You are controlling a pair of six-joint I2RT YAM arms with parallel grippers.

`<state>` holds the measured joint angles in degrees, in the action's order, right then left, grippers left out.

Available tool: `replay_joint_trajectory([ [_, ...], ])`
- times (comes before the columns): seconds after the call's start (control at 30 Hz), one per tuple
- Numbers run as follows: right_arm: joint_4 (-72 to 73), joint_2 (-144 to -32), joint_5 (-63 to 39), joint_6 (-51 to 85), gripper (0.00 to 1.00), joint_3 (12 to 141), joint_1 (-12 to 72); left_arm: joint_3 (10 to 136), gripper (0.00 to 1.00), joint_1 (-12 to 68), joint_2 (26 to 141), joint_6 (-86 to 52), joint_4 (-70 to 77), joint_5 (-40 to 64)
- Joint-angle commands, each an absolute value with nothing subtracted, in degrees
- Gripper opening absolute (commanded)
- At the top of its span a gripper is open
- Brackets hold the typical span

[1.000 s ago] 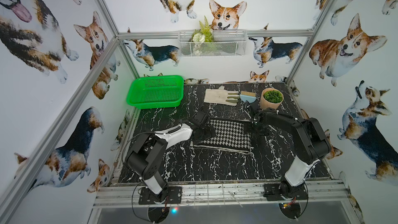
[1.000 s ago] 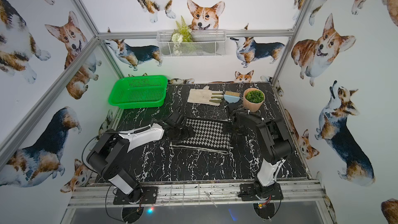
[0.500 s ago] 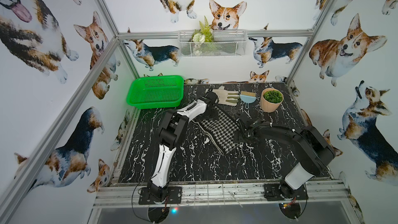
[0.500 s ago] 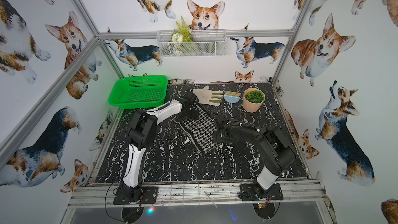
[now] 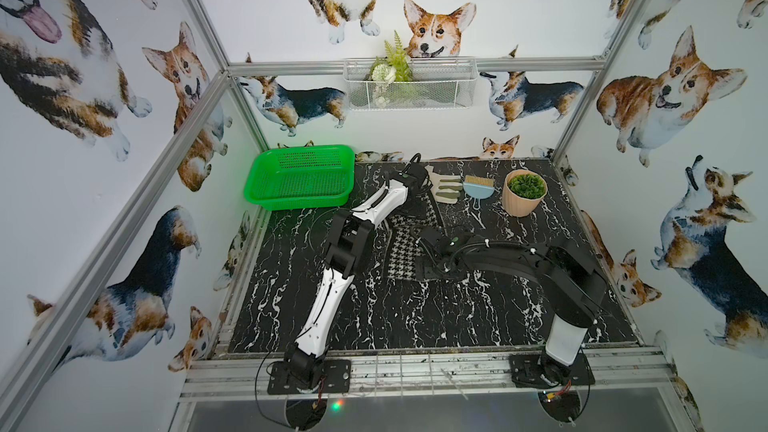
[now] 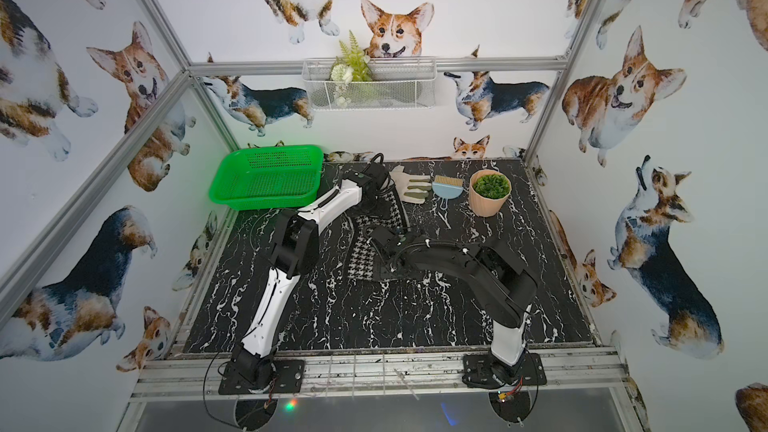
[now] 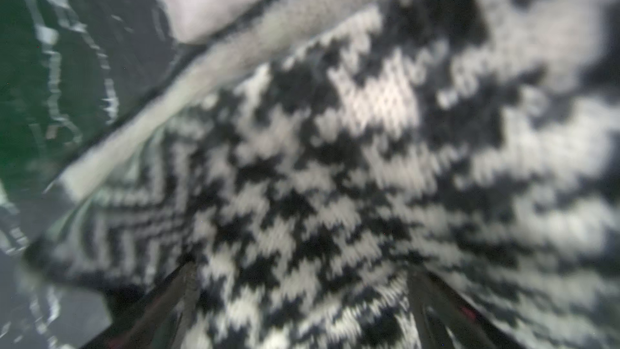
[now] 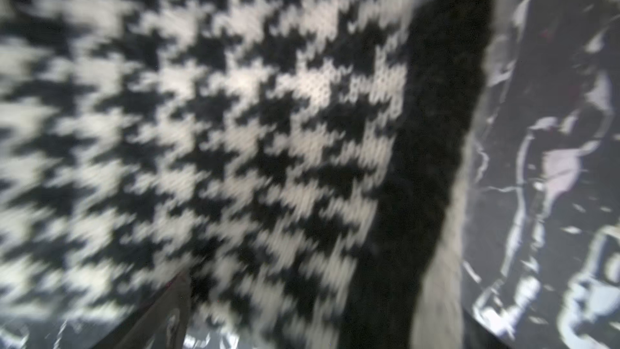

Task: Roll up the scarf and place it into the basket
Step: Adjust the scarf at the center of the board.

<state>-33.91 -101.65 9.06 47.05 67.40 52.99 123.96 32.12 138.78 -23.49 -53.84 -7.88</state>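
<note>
Two arms reach over the black, white-veined marble bench (image 5: 415, 317), both at the long knitted black-and-white scarf (image 5: 401, 255). The scarf lies on the bench as a strip running from the middle toward the far side, houndstooth face up. In both top views the white left arm stretches far out, its left tool (image 5: 417, 201) pointing down on the scarf's far end, just beside the off-white work glove (image 5: 446, 189). The black right arm bends in from the right side, and the right tool (image 5: 428, 270) sits low over the scarf's near end. The blurred left wrist view shows the left tool's two fingers (image 7: 177, 297) spread wide and gripping nothing, with houndstooth knit between them and a zigzag patch and cream edge alongside. The right wrist view shows the right tool likewise spread wide over the houndstooth, close to the scarf's dark border and cream edge. The bright green perforated plastic basket (image 5: 299, 184) stands at the far left corner of the bench, apart from the scarf. To the right of the glove sit a small blue dustpan with brush (image 5: 477, 189) and a peach ribbed pot holding a green plant (image 5: 523, 197). A white wire basket with a fern (image 5: 409, 85) hangs on the rear wall
</note>
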Motion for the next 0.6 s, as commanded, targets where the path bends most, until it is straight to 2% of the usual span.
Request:
replay_joint_trajectory([
  [0.0, -40.17, -96.86, 13.94, 42.01, 1.00, 69.80, 53.17, 120.75, 0.99, 31.85, 130.89, -21.49, -52.98, -9.42],
  [0.17, -44.96, -88.73, 17.97, 32.75, 1.00, 70.20, 53.22, 113.71, 0.99, 31.99, 119.10, -23.63, -53.08, -6.61],
  [0.4, -44.93, -84.09, 24.29, 22.09, 1.00, 66.03, 52.01, 91.67, 0.99, 35.51, 103.72, -33.65, -43.19, 4.04],
  [0.57, -40.18, -87.34, 18.32, 25.41, 1.00, 62.16, 45.87, 77.74, 0.99, 40.56, 98.24, -45.18, -28.91, 9.24],
])
